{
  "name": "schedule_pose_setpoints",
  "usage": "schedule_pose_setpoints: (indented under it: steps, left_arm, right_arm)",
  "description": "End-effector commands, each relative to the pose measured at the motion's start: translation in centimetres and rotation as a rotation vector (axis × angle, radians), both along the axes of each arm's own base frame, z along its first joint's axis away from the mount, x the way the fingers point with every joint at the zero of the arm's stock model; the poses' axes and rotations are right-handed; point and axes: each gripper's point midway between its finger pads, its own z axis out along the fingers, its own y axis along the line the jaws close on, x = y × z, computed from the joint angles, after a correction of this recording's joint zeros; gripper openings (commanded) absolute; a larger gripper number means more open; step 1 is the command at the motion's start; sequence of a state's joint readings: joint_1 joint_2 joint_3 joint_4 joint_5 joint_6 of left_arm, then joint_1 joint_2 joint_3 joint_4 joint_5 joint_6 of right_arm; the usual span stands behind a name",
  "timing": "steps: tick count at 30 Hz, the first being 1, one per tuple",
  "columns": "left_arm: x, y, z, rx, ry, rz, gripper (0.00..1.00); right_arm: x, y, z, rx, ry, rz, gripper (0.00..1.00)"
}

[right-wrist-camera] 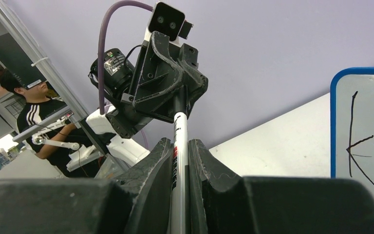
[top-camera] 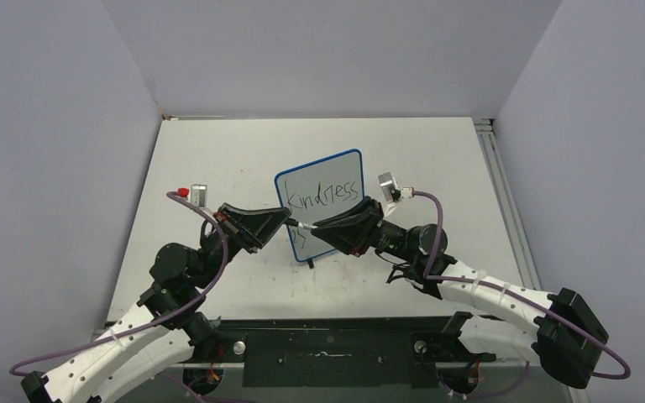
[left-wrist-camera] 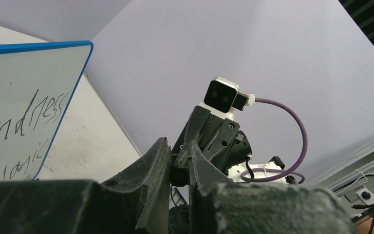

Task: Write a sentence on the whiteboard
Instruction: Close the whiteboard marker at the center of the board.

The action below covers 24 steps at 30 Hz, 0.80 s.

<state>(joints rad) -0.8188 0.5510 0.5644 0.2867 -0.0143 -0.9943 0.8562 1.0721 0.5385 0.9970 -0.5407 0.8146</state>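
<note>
Both pairs of jaws pinch one slim white marker pen (right-wrist-camera: 180, 131), black left gripper (top-camera: 286, 221) facing black right gripper (top-camera: 316, 226) before the small blue-framed whiteboard (top-camera: 315, 178).

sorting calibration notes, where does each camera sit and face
Top external: above and behind the bases, looking down on the whiteboard; both arms, left gripper, right gripper show.
Left wrist: on the left arm, looks up past its fingers at the right gripper.
Right wrist: looks up along the marker in its fingers toward the left gripper.
Shared: both wrist views catch the whiteboard's blue edge.
</note>
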Motion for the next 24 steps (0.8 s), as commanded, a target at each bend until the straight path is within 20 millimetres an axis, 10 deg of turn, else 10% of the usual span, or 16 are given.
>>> schedule_pose_setpoints:
  steps: [1, 24]
  left_arm:
    - [-2.8, -2.5, -3.0, 0.076, 0.046, -0.193, 0.00]
    - [-4.4, -4.1, -4.1, 0.085, 0.059, -0.252, 0.00]
  right_arm:
    - [0.8, -0.2, 5.0, 0.124, -0.110, -0.055, 0.05]
    - [1.6, 0.6, 5.4, 0.128, -0.112, -0.071, 0.05]
